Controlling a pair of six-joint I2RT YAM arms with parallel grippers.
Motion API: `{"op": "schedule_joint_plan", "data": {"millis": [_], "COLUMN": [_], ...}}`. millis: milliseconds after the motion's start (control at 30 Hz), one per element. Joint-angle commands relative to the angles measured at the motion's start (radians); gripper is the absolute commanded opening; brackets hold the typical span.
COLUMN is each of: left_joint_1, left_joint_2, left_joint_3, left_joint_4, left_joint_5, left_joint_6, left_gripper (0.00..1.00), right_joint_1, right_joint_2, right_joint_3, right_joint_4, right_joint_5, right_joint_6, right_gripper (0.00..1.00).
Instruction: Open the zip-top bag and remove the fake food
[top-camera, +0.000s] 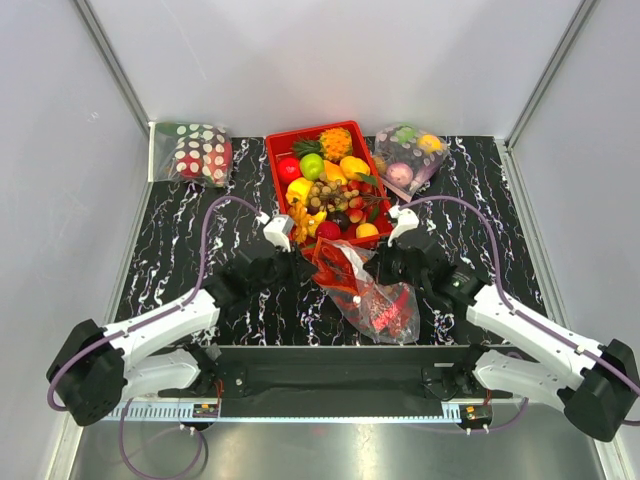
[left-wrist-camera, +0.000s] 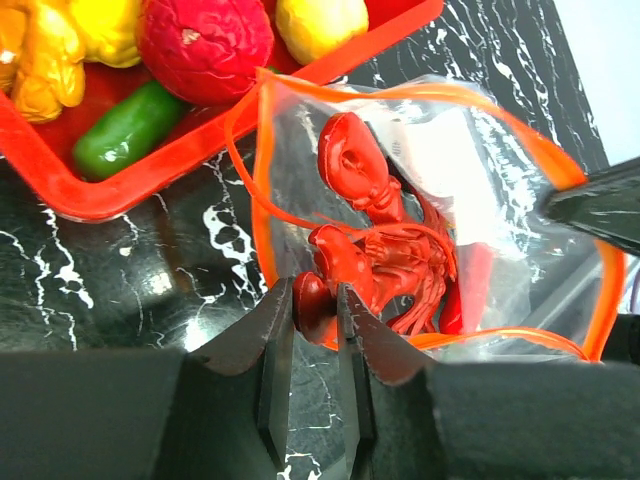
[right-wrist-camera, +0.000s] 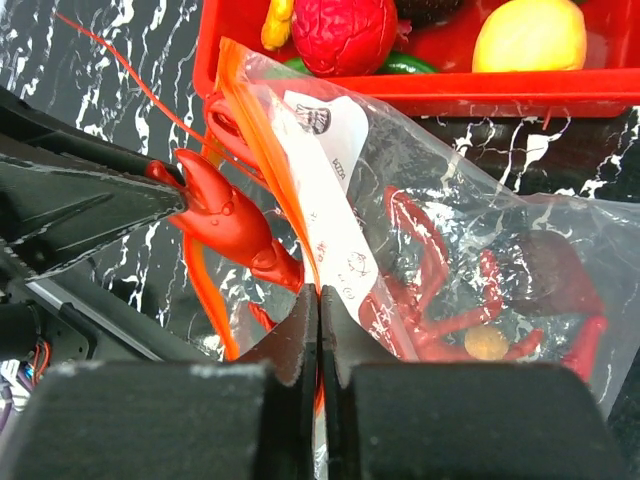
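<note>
The zip-top bag (top-camera: 385, 310) lies open at mid-table, its orange-red zip strip (left-wrist-camera: 250, 190) gaping toward the left arm. My left gripper (left-wrist-camera: 315, 300) is shut on a claw of the red lobster (left-wrist-camera: 380, 250), which lies partly in the bag's mouth. The right wrist view shows that claw (right-wrist-camera: 225, 215) outside the bag. My right gripper (right-wrist-camera: 320, 295) is shut on the bag's zip edge beside the white label (right-wrist-camera: 330, 190). A dark brown ball (right-wrist-camera: 545, 270) and more red pieces lie deep in the bag (right-wrist-camera: 450, 170). In the top view the left gripper (top-camera: 308, 262) and right gripper (top-camera: 387, 268) flank the bag.
A red tray (top-camera: 275, 170) full of plastic fruit stands just behind the bag, its rim close to both grippers (left-wrist-camera: 60, 190). A white-dotted red bag (top-camera: 200, 150) lies at back left and a clear bag of pastel fruits (top-camera: 408, 158) at back right.
</note>
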Motion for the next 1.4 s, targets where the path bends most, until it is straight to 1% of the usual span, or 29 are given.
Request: {"op": "schedule_joint_plan", "data": {"millis": [0,67,100,167,200,233,300,333,433,500,667,800,900,1167,1200,1367], "left_joint_1": [0.014,0.012,0.014,0.014,0.014,0.015,0.017,0.021,0.029,0.031,0.041,0.044,0.052,0.097,0.104,0.127], "left_joint_2": [0.006,0.021,0.026,0.024,0.021,0.015,0.011,0.003,0.004,0.004,0.014,0.006,-0.008,-0.031,-0.038,-0.057], "left_joint_3": [-0.018,-0.021,-0.022,-0.022,-0.021,-0.021,-0.027,-0.034,-0.047,-0.041,-0.039,-0.05,-0.05,-0.07,-0.071,-0.088], "left_joint_4": [-0.01,-0.004,-0.004,-0.005,-0.008,-0.014,-0.022,-0.025,-0.019,-0.027,-0.045,-0.045,-0.071,-0.073,-0.098,-0.111], "left_joint_5": [-0.04,-0.039,-0.039,-0.039,-0.046,-0.051,-0.065,-0.066,-0.059,-0.059,-0.063,-0.065,-0.072,-0.048,-0.048,-0.037], "left_joint_6": [0.058,0.055,0.056,0.059,0.062,0.068,0.074,0.071,0.071,0.084,0.099,0.104,0.12,0.131,0.136,0.145], "left_gripper": [0.0,0.0,0.0,0.0,0.0,0.0,0.0,0.0,0.0,0.0,0.0,0.0,0.0,0.0,0.0,0.0], "right_joint_1": [0.008,0.008,0.008,0.008,0.006,0.006,0.006,0.005,-0.009,-0.035,-0.191,-0.257,-0.261,-0.276,-0.275,-0.282], "right_joint_2": [-0.034,-0.034,-0.035,-0.045,-0.057,-0.065,-0.081,-0.092,-0.085,-0.08,-0.072,-0.007,-0.002,0.041,0.04,0.043], "right_joint_3": [0.023,0.045,0.051,0.066,0.072,0.086,0.103,0.117,0.123,0.118,0.039,-0.027,-0.055,-0.155,-0.173,-0.196], "right_joint_4": [-0.017,-0.037,-0.053,-0.085,-0.095,-0.102,-0.113,-0.115,-0.129,-0.139,-0.049,-0.001,0.031,0.123,0.132,0.151], "right_joint_5": [0.06,0.087,0.096,0.136,0.148,0.153,0.156,0.162,0.225,0.232,0.054,0.0,-0.032,-0.026,-0.028,-0.005], "right_joint_6": [0.0,0.009,0.009,0.005,0.005,0.006,0.008,0.009,0.002,0.015,0.048,0.046,0.066,0.092,0.098,0.106], "right_gripper": [0.07,0.21,0.34,0.46,0.5,0.6,0.7,0.77,0.84,0.84,0.84,0.84,0.82,0.79,0.79,0.79]}}
